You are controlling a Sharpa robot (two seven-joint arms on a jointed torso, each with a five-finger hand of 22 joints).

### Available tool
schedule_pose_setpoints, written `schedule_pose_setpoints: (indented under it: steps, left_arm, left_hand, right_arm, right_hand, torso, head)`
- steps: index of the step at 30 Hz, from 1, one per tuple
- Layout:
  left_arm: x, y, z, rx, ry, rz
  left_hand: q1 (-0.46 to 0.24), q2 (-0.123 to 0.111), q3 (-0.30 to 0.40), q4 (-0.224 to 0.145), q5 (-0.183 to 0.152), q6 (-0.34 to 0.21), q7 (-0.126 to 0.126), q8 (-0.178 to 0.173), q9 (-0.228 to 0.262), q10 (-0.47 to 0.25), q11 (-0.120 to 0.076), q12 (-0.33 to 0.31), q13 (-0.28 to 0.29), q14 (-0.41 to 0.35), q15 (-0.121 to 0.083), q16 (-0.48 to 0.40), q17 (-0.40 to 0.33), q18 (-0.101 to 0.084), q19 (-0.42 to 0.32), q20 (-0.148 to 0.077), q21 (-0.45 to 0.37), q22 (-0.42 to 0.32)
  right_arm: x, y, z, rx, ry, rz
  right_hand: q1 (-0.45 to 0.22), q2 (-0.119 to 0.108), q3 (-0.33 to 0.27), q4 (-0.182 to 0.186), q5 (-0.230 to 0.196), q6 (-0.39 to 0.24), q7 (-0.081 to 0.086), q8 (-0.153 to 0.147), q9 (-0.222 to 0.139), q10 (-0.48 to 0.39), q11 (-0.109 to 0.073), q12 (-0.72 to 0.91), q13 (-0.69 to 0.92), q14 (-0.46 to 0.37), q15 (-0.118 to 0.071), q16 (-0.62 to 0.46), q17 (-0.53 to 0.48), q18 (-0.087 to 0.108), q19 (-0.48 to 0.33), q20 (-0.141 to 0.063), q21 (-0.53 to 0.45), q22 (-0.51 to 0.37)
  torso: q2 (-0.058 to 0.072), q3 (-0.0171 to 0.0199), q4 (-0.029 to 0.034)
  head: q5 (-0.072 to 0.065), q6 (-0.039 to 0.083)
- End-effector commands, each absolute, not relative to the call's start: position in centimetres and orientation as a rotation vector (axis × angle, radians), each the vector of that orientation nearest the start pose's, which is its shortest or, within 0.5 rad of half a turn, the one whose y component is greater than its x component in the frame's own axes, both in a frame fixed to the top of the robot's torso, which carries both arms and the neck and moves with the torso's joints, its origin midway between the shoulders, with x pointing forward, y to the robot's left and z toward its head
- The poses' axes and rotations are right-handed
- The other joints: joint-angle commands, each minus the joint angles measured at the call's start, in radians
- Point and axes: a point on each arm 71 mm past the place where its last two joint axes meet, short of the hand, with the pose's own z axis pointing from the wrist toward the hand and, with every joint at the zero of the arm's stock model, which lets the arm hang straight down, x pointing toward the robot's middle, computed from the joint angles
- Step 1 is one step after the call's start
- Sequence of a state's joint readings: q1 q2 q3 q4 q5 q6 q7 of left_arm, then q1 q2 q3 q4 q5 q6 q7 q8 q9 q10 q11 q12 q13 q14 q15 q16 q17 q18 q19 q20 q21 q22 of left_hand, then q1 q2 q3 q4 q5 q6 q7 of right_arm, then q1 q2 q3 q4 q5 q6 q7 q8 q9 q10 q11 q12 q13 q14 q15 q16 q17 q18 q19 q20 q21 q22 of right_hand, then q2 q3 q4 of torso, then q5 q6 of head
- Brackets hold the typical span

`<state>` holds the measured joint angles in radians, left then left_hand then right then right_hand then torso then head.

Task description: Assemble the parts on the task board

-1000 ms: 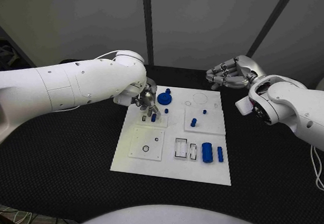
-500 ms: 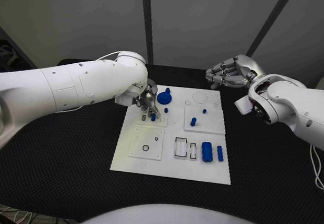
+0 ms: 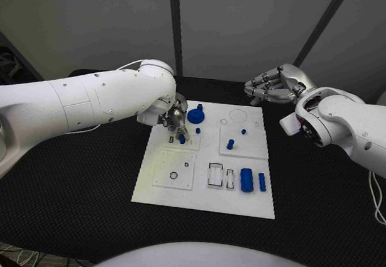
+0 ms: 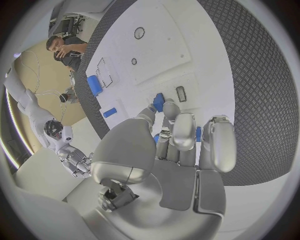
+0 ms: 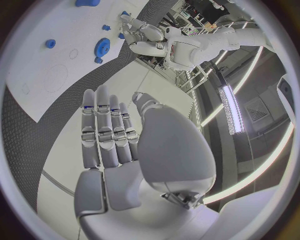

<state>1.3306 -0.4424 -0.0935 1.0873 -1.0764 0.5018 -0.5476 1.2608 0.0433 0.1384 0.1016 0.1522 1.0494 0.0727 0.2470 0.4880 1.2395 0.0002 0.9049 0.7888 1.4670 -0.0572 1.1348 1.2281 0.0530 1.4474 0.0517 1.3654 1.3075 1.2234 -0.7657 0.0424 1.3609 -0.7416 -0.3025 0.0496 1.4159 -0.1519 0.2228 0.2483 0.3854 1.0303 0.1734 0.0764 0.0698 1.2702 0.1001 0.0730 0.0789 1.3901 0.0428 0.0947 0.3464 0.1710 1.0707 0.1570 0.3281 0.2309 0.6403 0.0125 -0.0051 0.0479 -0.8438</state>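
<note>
No readable writing anywhere on the white task board [image 3: 203, 200], which sits mid-worktop [image 3: 61, 179]. Going from the near side out: two blue pieces [image 3: 247, 181] lying flat at about 4 o'clock on the board, a small blue peg [image 3: 230, 145] near the centre, then the blue gear-shaped part [image 3: 196, 115] at 11 o'clock. The left robot hand [image 3: 172, 121] reaches down over the board's 10 o'clock area, fingertips pinching a small blue part [image 4: 159, 102] beside a slot. The right robot hand [image 3: 272, 85] hovers past the far edge at 1 o'clock, fingers apart, holding nothing.
</note>
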Motion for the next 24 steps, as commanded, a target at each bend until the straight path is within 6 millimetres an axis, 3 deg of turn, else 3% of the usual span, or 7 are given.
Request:
schedule_pose_setpoints:
  steps: [1, 10, 18, 24]
  left_arm:
    - [54.3, 13.6, -21.3, 0.074, 2.583, -0.261]
    - [54.1, 13.9, -21.3, -0.007, 2.608, -0.336]
    - [54.2, 14.5, -21.2, -0.107, 2.587, -0.394]
    - [54.2, 15.3, -20.8, -0.199, 2.531, -0.432]
  left_hand:
    - [0.033, 0.004, 0.045, -0.029, -0.003, 0.009, -0.006, -0.004, 0.002, -0.002, -0.008, -0.008, -0.002, 0.020, -0.009, 0.005, 0.003, -0.001, 0.004, -0.005, 0.005, 0.132]
    - [0.039, -0.013, 0.183, -0.091, 0.007, 0.019, -0.010, 0.010, 0.022, 0.013, -0.014, -0.018, -0.008, 0.021, -0.011, 0.006, 0.004, -0.001, 0.005, -0.008, 0.005, 0.137]
    - [-0.020, -0.048, 0.338, -0.139, 0.014, 0.009, -0.011, 0.044, 0.073, 0.032, -0.014, -0.024, -0.012, 0.021, -0.012, 0.007, 0.004, -0.002, 0.007, -0.009, 0.004, 0.143]
    - [-0.041, -0.062, 0.382, -0.155, 0.014, 0.003, -0.011, 0.057, 0.093, 0.035, -0.014, -0.025, -0.013, 0.021, -0.012, 0.007, 0.004, -0.002, 0.007, -0.009, 0.002, 0.144]
  right_arm:
    - [53.1, -21.2, -15.6, 0.509, 1.646, 1.056]
    - [53.1, -21.3, -15.6, 0.509, 1.650, 1.055]
    - [53.1, -21.3, -15.6, 0.510, 1.650, 1.054]
    - [53.1, -21.5, -15.6, 0.511, 1.648, 1.052]
  right_hand:
    - [-0.006, 0.000, -0.004, 0.000, 0.004, 0.002, 0.003, 0.000, 0.000, 0.006, 0.002, 0.001, 0.002, 0.008, -0.002, -0.006, 0.001, 0.012, 0.007, 0.001, -0.003, -0.001]
    - [-0.007, 0.000, -0.004, 0.001, 0.004, 0.002, 0.004, 0.000, 0.000, 0.005, 0.002, 0.001, 0.002, 0.007, -0.001, -0.006, 0.001, 0.012, 0.007, 0.001, -0.004, -0.001]
    - [-0.007, 0.000, -0.004, 0.001, 0.005, 0.001, 0.004, -0.001, 0.000, 0.005, 0.002, 0.000, 0.002, 0.006, -0.001, -0.007, 0.001, 0.012, 0.007, 0.001, -0.005, -0.002]
    - [-0.008, 0.000, -0.004, 0.001, 0.005, 0.000, 0.004, -0.001, -0.001, 0.004, 0.002, 0.000, 0.002, 0.006, -0.001, -0.008, 0.001, 0.012, 0.007, 0.001, -0.005, -0.002]
  torso:
    - [0.000, -0.0006, -0.0001]
    - [-0.001, -0.0005, 0.0007]
    - [0.000, -0.0005, 0.0008]
    - [-0.001, -0.0005, 0.0010]
  head:
    - [0.000, -0.001]
    - [0.000, -0.003]
    - [0.001, -0.004]
    - [0.000, -0.006]
